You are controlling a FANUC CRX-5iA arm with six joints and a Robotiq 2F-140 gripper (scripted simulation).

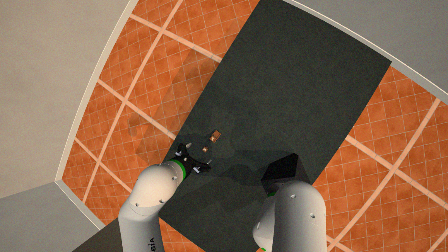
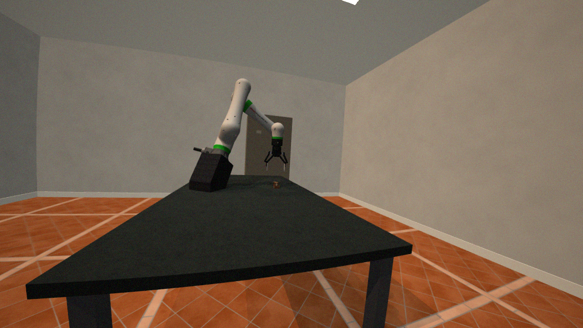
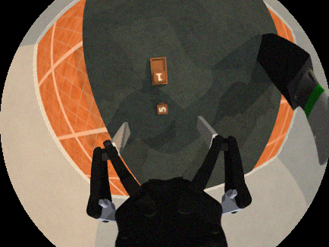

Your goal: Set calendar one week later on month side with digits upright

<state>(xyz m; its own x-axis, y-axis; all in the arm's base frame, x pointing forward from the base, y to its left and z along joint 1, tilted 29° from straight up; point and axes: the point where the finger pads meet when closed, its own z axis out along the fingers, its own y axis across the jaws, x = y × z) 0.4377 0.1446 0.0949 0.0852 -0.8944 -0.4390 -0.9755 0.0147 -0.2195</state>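
Observation:
A small brown tray lies flat on the dark table, with one cube in one half showing a 1 on top; its other half looks empty. It also shows in the wrist view. A second brown cube stands on the table outside the tray, a short way from it, with a 5 on top; the wrist view shows it too. My gripper is wide open and empty, raised above the table near the loose cube. It hangs over the table in the exterior view. The month's name is too small to read.
The robot's dark base block stands on the table well away from the tray. The table's long edge runs close beside the gripper. A door is in the back wall.

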